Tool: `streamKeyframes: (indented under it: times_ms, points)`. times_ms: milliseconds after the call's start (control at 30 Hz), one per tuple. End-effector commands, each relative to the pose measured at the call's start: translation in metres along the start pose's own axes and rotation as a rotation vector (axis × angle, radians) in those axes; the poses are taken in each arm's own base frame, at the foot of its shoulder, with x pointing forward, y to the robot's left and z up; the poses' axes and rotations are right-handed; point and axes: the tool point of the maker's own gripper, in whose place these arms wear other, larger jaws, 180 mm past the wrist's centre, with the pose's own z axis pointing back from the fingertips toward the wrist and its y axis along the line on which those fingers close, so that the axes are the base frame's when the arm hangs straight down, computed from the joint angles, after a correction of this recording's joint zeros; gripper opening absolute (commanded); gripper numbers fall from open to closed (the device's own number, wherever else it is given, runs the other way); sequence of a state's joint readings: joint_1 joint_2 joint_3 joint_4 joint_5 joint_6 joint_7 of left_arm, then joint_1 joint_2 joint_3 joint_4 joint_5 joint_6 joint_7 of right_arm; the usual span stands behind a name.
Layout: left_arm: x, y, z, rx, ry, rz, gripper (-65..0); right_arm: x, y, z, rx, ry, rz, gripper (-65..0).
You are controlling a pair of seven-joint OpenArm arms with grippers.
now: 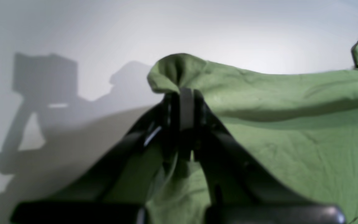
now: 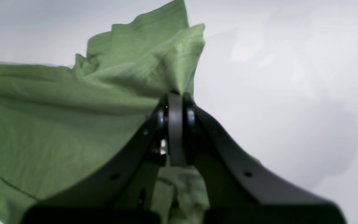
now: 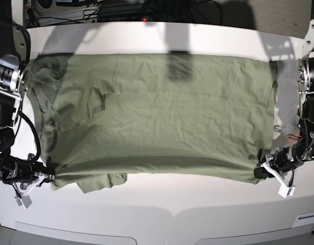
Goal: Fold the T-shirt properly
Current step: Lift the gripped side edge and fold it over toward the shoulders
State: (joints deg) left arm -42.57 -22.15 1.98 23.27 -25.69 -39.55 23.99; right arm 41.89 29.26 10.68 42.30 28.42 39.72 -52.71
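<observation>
Right, the T-shirt [image 3: 162,117] is spread wide across the white counter [image 3: 198,38], filling most of it, with one sleeve folded in over the body toward the base view's left. Its near edge is lifted at both corners. The left hand [image 1: 186,93] is clenched on a bunched fold of green cloth at the near corner on that view's right. The right hand [image 2: 175,96] is clamped tight on the fabric at the opposite near corner.

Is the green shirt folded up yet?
Not yet. The T-shirt lies mostly spread across the table, with the left gripper and right gripper pinching its near corners.
</observation>
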Motion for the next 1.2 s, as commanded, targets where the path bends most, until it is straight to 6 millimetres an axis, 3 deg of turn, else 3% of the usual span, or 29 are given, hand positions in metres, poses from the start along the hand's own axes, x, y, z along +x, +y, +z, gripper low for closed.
streamKeyframes:
  times_ms: [0, 267, 467, 733, 867, 1167]
  points:
    - [0.037, 0.002, 0.008, -0.002, -0.082, -0.021, -65.0, 0.027, -0.004, 0.015, -0.006, -0.073, 0.014, -65.0]
    - [0.047, -0.002, 0.028, -0.062, -0.022, 0.045, -65.0, 0.030, 0.006, 0.018, 0.034, -0.077, 0.009, -65.0]
    - [0.048, 0.003, 0.047, -0.076, -0.020, 0.036, -65.0, 0.028, 0.018, 0.025, 0.012, -0.132, 0.109, -65.0]
    - [0.020, -0.010, 0.051, -0.091, 0.005, -0.055, -65.0, 0.000, 0.036, 0.034, -0.081, -0.158, 0.317, -65.0]
    - [0.009, -0.006, 0.057, -0.014, 0.042, -0.128, -65.0, -0.022, 0.040, 0.035, -0.105, -0.140, 0.374, -65.0]
    - [0.005, -0.010, 0.098, 0.046, 0.030, -0.170, -65.0, -0.058, 0.053, 0.049, -0.182, -0.153, 0.456, -65.0]
